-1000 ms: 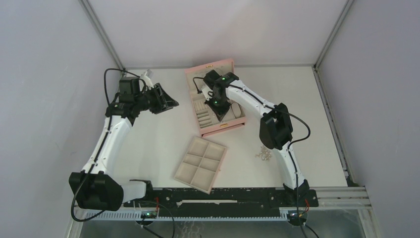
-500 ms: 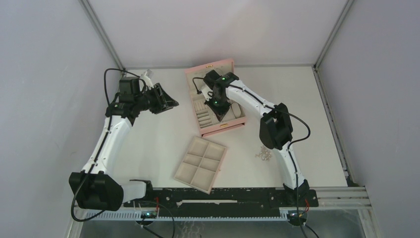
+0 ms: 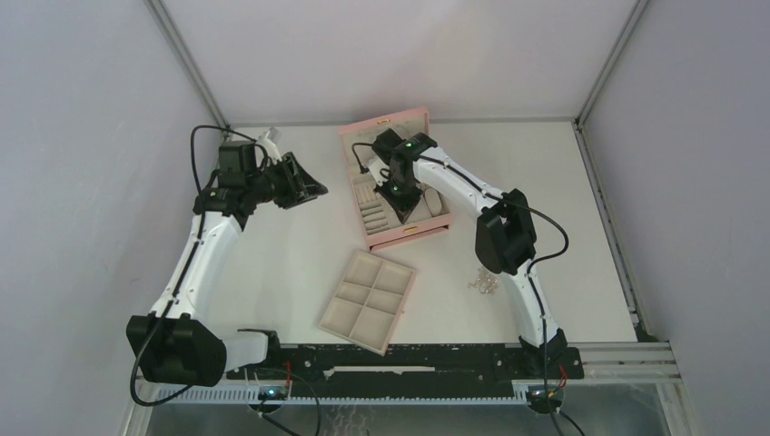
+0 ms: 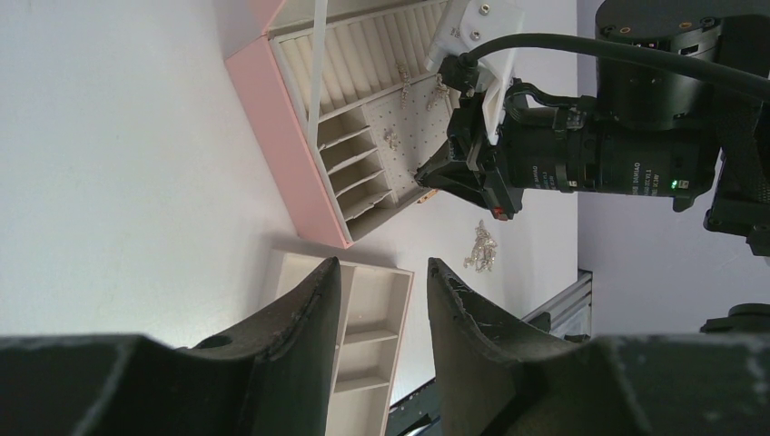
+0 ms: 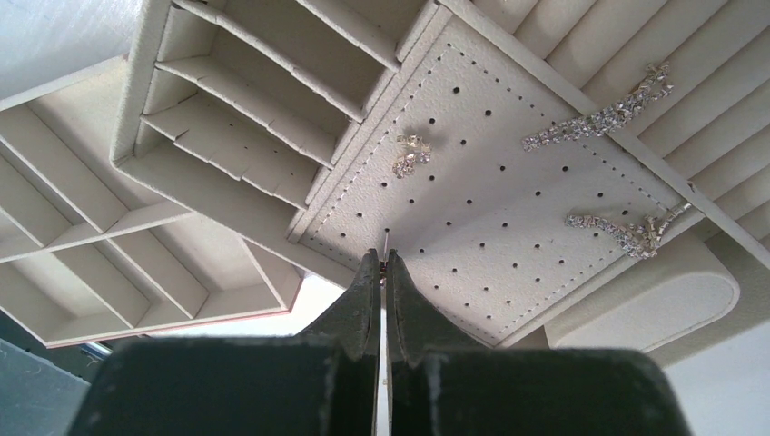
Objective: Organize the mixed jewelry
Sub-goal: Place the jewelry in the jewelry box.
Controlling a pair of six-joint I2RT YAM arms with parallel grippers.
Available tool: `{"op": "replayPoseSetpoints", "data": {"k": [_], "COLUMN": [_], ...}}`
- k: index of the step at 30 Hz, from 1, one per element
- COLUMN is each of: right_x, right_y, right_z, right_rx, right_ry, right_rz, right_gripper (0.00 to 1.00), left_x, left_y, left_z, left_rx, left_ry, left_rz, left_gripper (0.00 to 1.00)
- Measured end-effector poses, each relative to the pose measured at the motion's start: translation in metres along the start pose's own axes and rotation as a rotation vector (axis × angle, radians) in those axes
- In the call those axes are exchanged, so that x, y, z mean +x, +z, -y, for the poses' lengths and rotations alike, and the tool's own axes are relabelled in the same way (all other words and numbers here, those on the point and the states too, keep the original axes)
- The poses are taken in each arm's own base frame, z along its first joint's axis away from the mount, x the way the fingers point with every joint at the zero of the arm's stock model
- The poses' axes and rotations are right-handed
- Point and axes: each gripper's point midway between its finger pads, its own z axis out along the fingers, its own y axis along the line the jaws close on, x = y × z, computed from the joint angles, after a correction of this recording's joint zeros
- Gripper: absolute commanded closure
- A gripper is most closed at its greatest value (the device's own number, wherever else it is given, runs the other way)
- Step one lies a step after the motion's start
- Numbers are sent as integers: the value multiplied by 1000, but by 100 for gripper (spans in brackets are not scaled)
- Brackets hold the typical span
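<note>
The mixed jewelry lies partly as a small silver pile (image 3: 484, 282) on the table right of the box, also seen in the left wrist view as a pile (image 4: 478, 247). Inside the pink box (image 3: 409, 238), a stud earring (image 5: 410, 154) and two long sparkly earrings (image 5: 599, 118) (image 5: 626, 232) sit on the perforated panel (image 5: 508, 209). My right gripper (image 5: 382, 256) hangs over that panel, shut on an earring whose thin post (image 5: 388, 240) sticks out past the tips. My left gripper (image 3: 313, 191) hovers left of the box, open and holding nothing (image 4: 381, 263).
The beige six-compartment tray (image 3: 381, 272) lies on the table in front of the box, between the two arm bases. The box's slotted compartments (image 5: 245, 118) lie beside the panel. Grey walls close in the table on three sides.
</note>
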Motion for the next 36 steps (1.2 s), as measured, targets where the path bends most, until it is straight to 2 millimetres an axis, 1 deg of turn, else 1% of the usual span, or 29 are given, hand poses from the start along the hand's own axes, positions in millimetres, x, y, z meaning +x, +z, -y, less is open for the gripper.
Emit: {"op": "replayPoseSetpoints", "data": {"k": [36], "right_x": [-3], "right_y": [2], "right_z": [0], "right_rx": [7], "right_ry": [-6], "right_rz": [-14], "right_gripper": [100], "left_x": [0], "left_y": [0], "left_z": [-1], "left_rx": [0], "left_ry": [18], "left_rz": [-1], "left_gripper": [55]}}
